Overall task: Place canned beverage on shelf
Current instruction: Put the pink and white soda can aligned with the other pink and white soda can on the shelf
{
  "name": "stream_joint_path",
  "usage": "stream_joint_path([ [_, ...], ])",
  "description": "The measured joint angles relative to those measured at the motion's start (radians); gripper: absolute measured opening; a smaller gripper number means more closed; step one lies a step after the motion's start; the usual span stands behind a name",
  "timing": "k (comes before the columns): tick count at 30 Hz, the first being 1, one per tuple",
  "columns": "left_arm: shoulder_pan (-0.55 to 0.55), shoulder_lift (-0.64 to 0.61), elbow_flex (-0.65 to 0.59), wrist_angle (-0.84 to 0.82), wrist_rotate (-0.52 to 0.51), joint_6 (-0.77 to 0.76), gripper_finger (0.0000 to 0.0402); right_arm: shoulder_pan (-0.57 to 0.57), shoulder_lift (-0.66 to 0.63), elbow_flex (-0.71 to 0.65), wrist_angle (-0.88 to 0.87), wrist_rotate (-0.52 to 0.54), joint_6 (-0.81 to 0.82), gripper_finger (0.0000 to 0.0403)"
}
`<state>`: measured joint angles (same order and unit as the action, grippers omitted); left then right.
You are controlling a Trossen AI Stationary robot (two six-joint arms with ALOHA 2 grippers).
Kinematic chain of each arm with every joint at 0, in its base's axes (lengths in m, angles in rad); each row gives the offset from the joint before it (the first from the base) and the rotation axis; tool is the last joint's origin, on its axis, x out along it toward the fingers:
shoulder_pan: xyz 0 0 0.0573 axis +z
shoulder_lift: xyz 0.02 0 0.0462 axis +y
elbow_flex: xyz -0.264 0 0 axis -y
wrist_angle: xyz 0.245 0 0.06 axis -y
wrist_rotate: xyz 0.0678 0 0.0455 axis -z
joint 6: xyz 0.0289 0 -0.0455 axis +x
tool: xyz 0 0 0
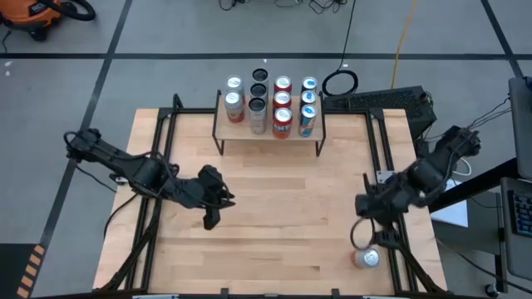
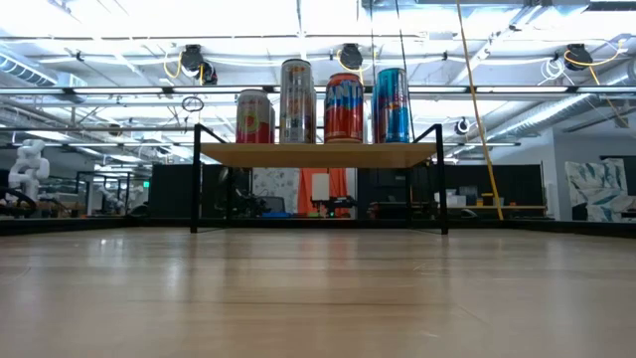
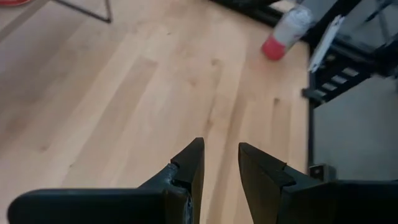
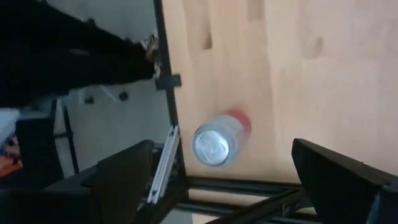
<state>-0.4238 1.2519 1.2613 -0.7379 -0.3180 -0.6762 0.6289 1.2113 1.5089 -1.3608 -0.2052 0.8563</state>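
Beverage can stood at tabletop five o'clock, under released right end effector; left end effector narrowly parted, empty.

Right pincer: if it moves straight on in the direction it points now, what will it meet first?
Most likely the lone can standing at the table's near right corner. The open right pincer looks straight at its silver top, which sits between the two fingers with nothing in front. How far off the can is remains unclear.

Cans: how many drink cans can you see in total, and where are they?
9. Eight stand on the shelf at the table's far edge, in two rows of four. One more can stands on the table near its front right corner, by the open right gripper.
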Motion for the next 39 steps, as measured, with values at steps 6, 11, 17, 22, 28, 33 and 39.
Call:
stream_joint_path([
  [6, -0.005, 0.029, 0.000, 0.055, -0.008, 0.001, 0.0101, 0.116, 0.067, -0.001, -0.019, 0.061, 0.002, 0.0397],
  [11, -0.016, 0.058, 0.000, 0.067, -0.009, 0.023, 0.0130, 0.195, 0.096, -0.001, -0.015, 0.078, 0.002, 0.0395],
  [17, -0.030, 0.094, -0.001, 0.127, -0.022, 0.048, 0.0203, 0.261, 0.104, -0.027, -0.020, 0.103, 0.002, 0.0395],
  [22, -0.030, 0.110, -0.001, 0.161, -0.032, 0.008, 0.0257, 0.294, 0.105, -0.112, 0.023, 0.104, 0.041, 0.0397],
  [28, -0.030, 0.110, -0.001, 0.155, -0.041, 0.001, 0.0279, 0.332, 0.106, -0.242, 0.191, 0.120, 0.056, 0.0399],
  [33, -0.030, 0.110, -0.001, 0.155, -0.047, 0.000, 0.0279, 0.336, 0.106, -0.349, 0.268, 0.134, 0.071, 0.0400],
  [39, -0.030, 0.110, -0.001, 0.154, -0.066, 0.000, 0.0279, 0.336, 0.106, -0.442, 0.423, 0.104, 0.078, 0.0400],
])
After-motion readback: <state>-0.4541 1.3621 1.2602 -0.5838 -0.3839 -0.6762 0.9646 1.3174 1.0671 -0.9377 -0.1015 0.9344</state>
